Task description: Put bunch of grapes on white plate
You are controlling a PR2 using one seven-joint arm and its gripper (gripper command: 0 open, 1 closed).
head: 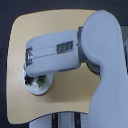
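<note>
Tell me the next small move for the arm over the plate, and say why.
Probably open the gripper and lift straight up. It hangs over the white plate, and the bunch of grapes, green leaf showing, already appears to lie over the plate. The forearm hides the jaws, so the grip itself cannot be confirmed.

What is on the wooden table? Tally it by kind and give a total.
White plate: 1
Bunch of grapes, dark with a green leaf, over the plate and partly hidden under the gripper: 1
Total: 2 things on the table
</note>
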